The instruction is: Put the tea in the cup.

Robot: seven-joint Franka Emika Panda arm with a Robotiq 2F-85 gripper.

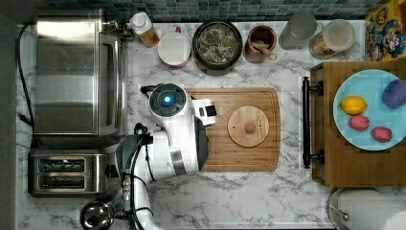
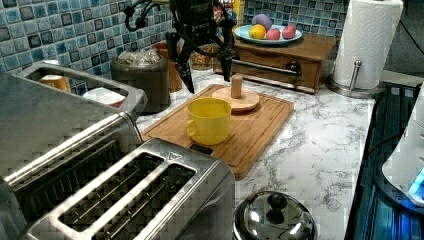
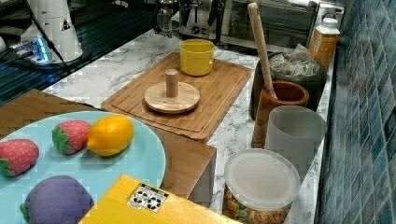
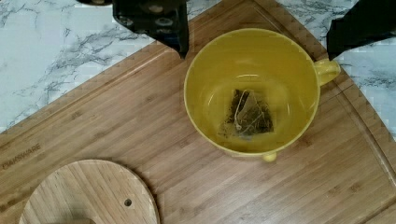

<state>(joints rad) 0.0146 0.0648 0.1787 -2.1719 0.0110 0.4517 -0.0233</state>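
A tea bag (image 4: 247,113) is seen lying flat inside the yellow cup (image 4: 252,88). The gripper (image 2: 206,75) is held wide apart and empty above the cup, on the cutting board (image 2: 250,130).

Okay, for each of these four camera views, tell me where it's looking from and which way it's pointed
Top view: overhead, straight down on the counter; the white arm covers the cutting board's left end.
Left view: low by the toaster, facing along the counter to the fruit plate; the open pincer hangs above the yellow cup.
Right view: behind the fruit plate, facing back toward the cup.
Wrist view: looks down into the cup at a tea bag, between both pincer fingers.
All four share the board.
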